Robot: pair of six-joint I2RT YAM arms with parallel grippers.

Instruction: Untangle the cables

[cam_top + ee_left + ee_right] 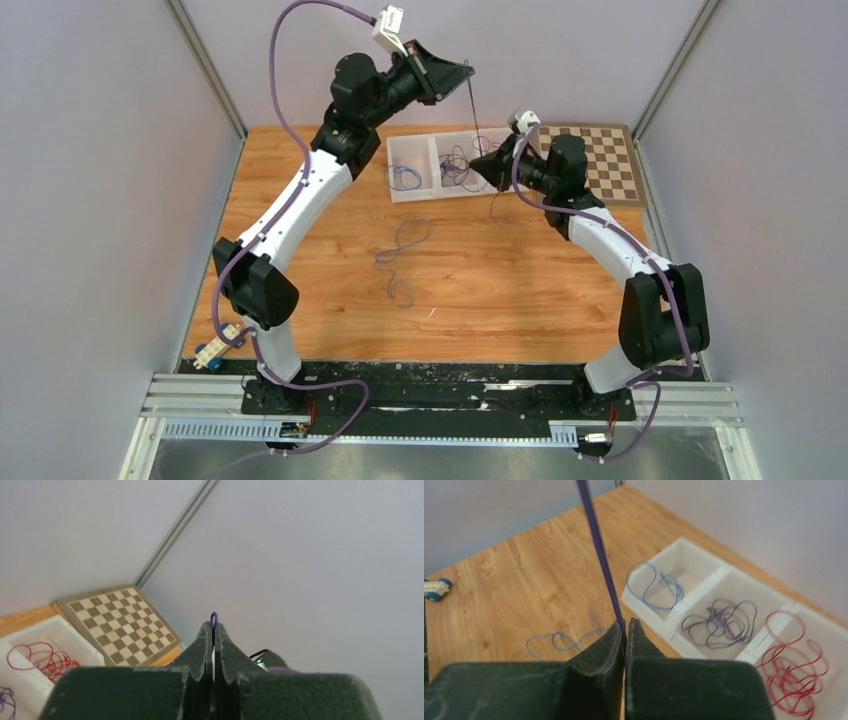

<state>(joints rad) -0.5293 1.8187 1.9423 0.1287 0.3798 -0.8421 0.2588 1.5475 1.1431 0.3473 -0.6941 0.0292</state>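
A dark purple cable (472,110) is stretched taut between my two grippers above the white three-part tray (392,170). My left gripper (465,72) is raised high and shut on its upper end; a small purple loop (214,619) pokes out of the left gripper's tips (214,628). My right gripper (482,160) is shut on the same cable (599,545) lower down, over the tray's near edge, the cable entering at the tips of the gripper (625,625). In the tray (696,591) lie a blue cable (656,582), a purple bundle (721,620) and a red cable (794,665). Another blue cable (403,255) lies loose on the table.
A chessboard (600,160) lies at the back right, beside the tray. A small toy with blue wheels (210,352) sits at the table's front left edge. Grey walls close in on the left, back and right of the wooden table (500,300).
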